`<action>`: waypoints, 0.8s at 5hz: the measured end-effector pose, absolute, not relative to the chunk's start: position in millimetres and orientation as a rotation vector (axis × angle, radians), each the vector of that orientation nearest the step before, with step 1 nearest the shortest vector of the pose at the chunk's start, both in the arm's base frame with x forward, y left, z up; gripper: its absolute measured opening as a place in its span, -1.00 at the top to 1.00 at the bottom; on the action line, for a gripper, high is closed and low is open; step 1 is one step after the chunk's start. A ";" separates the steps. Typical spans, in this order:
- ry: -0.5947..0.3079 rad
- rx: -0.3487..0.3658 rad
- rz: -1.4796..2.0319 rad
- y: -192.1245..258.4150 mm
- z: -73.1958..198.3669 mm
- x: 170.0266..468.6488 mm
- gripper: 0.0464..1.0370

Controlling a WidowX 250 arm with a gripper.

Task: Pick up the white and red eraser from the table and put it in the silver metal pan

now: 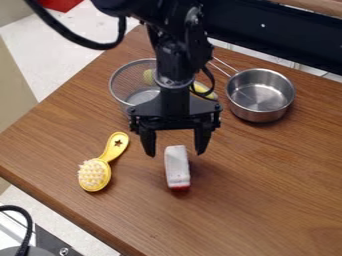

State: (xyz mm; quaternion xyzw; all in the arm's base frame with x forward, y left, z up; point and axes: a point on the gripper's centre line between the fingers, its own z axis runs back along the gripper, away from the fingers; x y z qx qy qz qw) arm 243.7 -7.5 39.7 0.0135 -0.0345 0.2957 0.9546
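Note:
The gripper (pixel 175 152) hangs over the middle of the wooden table with its two fingers spread wide apart, so it is open. Between and just below the fingertips is a white block-like object (pixel 177 167) with a red lower end, lying lengthwise toward the camera. Whether the fingers are level with it is hard to tell; no contact shows. To the left lies a yellow hairbrush (pixel 95 175) with pale bristles up and a star-shaped hole in its handle.
A wire mesh basket (pixel 133 92) stands behind the gripper, partly hidden by the arm. Right of it is a steel saucepan (pixel 260 95). Something yellow (pixel 202 89) shows behind the arm. The wooden table's (pixel 67 215) edge runs along the lower left.

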 end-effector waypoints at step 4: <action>-0.072 0.047 0.637 -5.8 22.6 248.5 -0.92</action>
